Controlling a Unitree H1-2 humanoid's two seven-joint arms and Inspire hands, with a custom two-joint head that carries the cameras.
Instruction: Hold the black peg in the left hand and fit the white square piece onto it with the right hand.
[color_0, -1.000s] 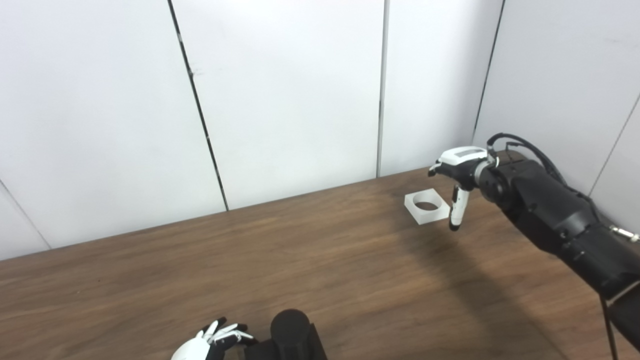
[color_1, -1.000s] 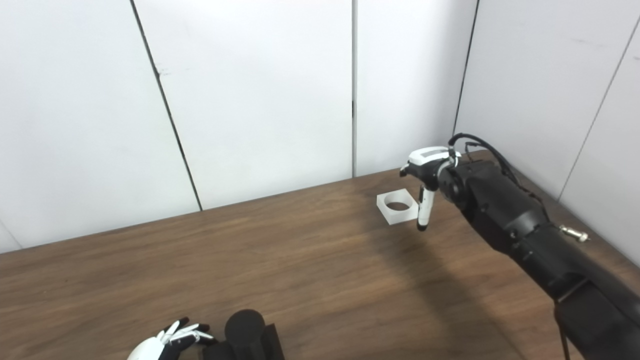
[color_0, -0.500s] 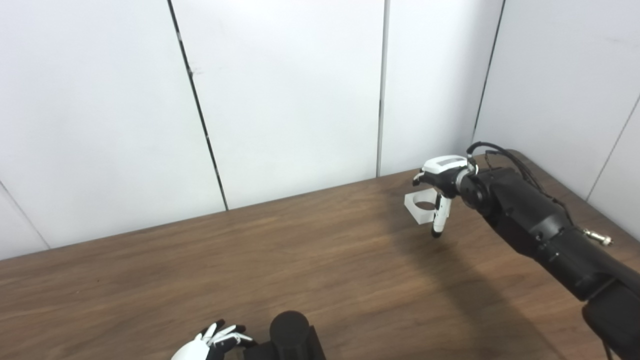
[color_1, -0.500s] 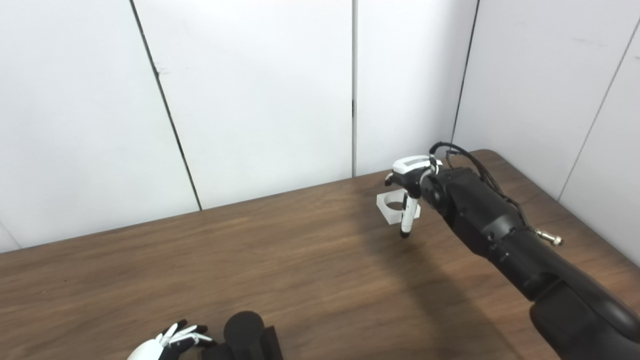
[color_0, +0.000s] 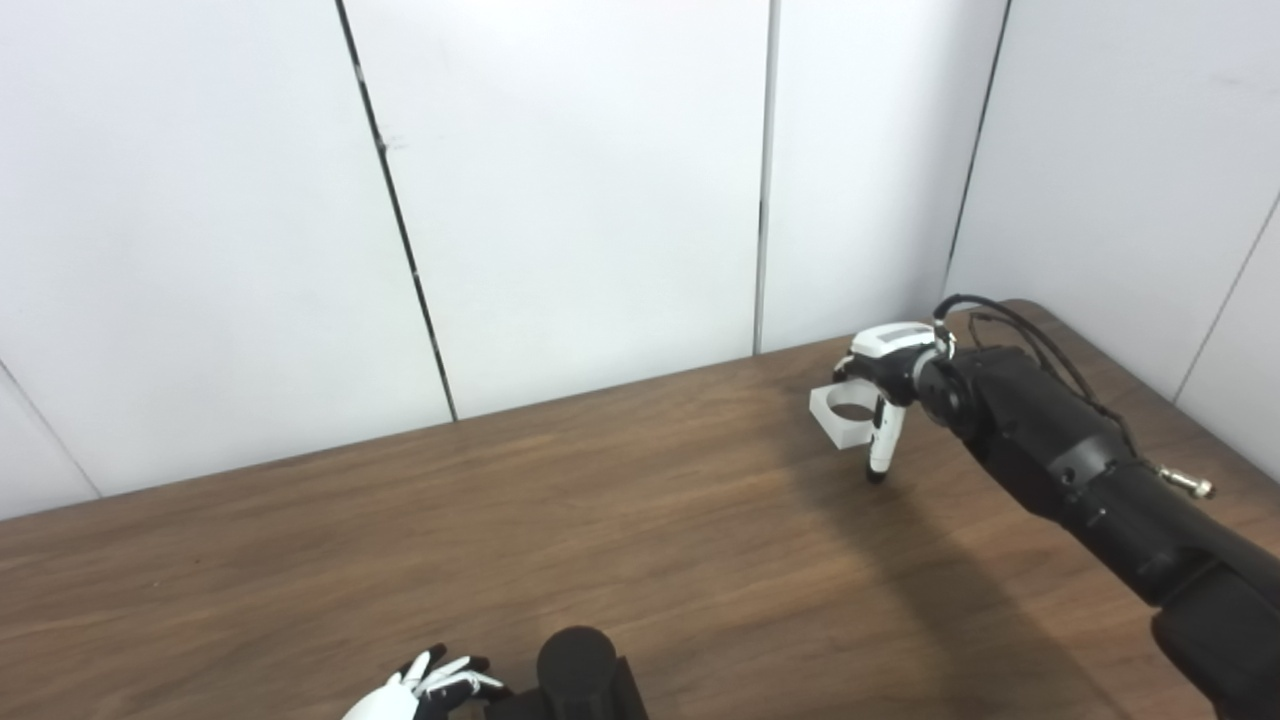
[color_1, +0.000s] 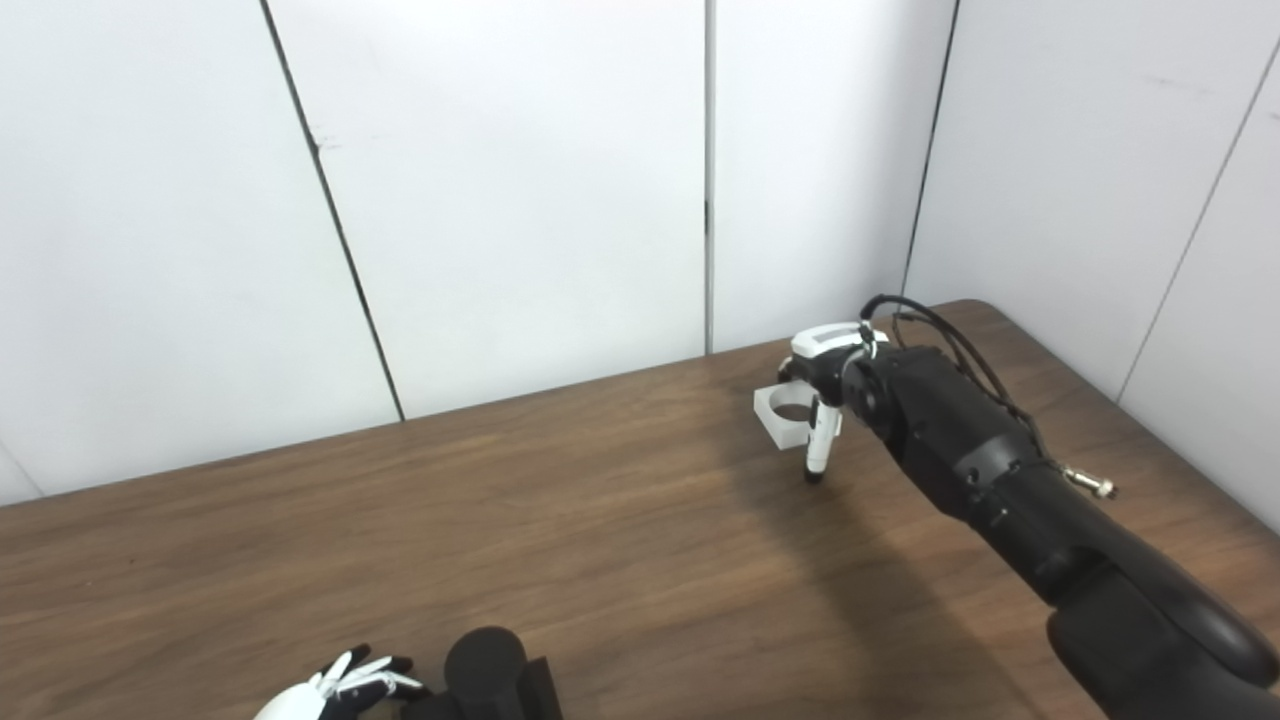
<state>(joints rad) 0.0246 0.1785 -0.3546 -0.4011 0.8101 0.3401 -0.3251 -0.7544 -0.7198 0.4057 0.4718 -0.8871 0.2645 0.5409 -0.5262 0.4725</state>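
Note:
The black peg (color_0: 577, 662) stands upright on its dark base at the bottom edge of the picture. My left hand (color_0: 420, 692) is just left of it, mostly cut off, with its fingers apart and their tips at the base. The white square piece (color_0: 833, 424), with a round hole, lies flat on the wooden table (color_0: 600, 500) at the far right. My right hand (color_0: 890, 362) hovers over its right side. One white finger (color_0: 882, 445) hangs down past the near right corner, tip close to the table. The others curl over the far side. The hand looks open.
White wall panels close off the back and right of the table. The table's far right corner (color_1: 985, 310) lies just behind my right arm. A cable (color_0: 1000, 320) loops over the right wrist.
My right hand has moved left and down, from beside the white piece to over its right side, finger tip near the table. My left hand and the peg have barely moved.

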